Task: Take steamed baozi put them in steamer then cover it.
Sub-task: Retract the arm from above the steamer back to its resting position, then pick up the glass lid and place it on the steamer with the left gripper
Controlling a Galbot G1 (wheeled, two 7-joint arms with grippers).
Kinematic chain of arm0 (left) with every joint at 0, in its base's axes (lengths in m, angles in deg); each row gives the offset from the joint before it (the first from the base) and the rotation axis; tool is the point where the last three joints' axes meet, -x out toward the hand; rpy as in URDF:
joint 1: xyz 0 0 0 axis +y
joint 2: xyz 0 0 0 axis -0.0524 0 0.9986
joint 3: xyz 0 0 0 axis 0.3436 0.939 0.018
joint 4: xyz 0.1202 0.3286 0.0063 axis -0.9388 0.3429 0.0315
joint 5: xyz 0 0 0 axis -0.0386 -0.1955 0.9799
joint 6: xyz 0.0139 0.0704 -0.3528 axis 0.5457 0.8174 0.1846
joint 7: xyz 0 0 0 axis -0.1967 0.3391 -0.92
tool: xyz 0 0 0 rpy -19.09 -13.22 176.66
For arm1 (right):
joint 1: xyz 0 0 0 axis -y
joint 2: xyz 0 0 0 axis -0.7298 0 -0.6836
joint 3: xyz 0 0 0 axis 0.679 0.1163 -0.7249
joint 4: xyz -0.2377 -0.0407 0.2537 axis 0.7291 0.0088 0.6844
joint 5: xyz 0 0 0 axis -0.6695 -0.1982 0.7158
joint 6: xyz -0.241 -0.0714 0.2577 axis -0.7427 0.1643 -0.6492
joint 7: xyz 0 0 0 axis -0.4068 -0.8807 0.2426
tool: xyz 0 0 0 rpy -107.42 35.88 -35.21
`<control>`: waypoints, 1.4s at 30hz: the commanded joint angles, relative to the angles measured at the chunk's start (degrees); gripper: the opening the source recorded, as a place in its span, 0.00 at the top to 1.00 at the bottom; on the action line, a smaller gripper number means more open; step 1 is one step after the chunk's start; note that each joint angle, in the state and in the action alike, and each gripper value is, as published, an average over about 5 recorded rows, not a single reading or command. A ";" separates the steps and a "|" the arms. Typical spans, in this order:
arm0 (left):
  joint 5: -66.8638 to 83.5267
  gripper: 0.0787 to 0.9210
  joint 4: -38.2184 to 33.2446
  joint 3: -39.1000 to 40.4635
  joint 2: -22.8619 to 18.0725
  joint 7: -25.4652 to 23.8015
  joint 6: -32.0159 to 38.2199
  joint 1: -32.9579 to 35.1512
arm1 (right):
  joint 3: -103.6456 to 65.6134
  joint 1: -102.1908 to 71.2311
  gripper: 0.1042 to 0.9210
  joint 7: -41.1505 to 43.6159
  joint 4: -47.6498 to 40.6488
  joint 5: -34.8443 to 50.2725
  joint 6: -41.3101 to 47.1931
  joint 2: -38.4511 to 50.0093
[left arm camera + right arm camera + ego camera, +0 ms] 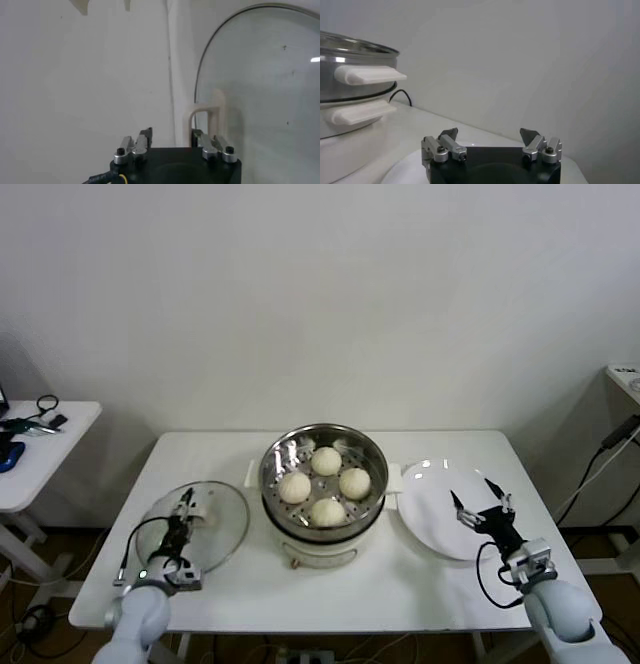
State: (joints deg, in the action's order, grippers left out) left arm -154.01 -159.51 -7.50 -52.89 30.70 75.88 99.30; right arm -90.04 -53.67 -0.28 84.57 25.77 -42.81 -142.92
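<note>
The steel steamer stands at the table's middle on its white base, uncovered, and its side handles show in the right wrist view. Four baozi lie on its tray: back, left, right and front. The glass cover lies flat on the table to its left. My left gripper is open, low over the cover beside its cream handle, not gripping it. My right gripper is open and empty over the white plate.
A small side table with cables and tools stands at the far left. A black cable hangs at the far right. The white wall is close behind the table. The table's front edge runs just below both grippers.
</note>
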 commanded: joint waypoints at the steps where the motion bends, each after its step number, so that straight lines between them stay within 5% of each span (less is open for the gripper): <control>1: 0.89 0.52 0.46 -0.08 0.09 0.43 0.33 -0.50 | -0.20 0.04 0.12 0.20 -0.23 -0.66 -0.22 -0.48; 13: 3.77 0.90 -7.95 -0.19 2.25 1.03 -1.92 3.40 | -0.67 0.30 0.12 0.53 -1.05 -1.08 -0.75 -0.43; 29: 4.32 0.92 -37.02 -1.78 7.23 -0.37 -23.74 19.76 | -0.31 2.12 0.12 1.09 -2.76 -1.09 -1.22 0.24; 36: 6.28 0.92 -42.32 -0.23 10.16 -0.97 -28.34 21.58 | 0.61 3.25 0.12 1.35 -3.87 -1.13 -1.39 0.75; 42: 10.35 0.92 -45.73 7.17 16.50 -2.04 -34.69 17.84 | 2.60 4.91 0.12 1.34 -4.95 -1.82 -1.36 1.16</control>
State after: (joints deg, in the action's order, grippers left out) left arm -147.92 -194.37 -7.59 -43.75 30.22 52.82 116.86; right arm -88.98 -50.27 1.04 80.61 24.29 -44.19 -141.92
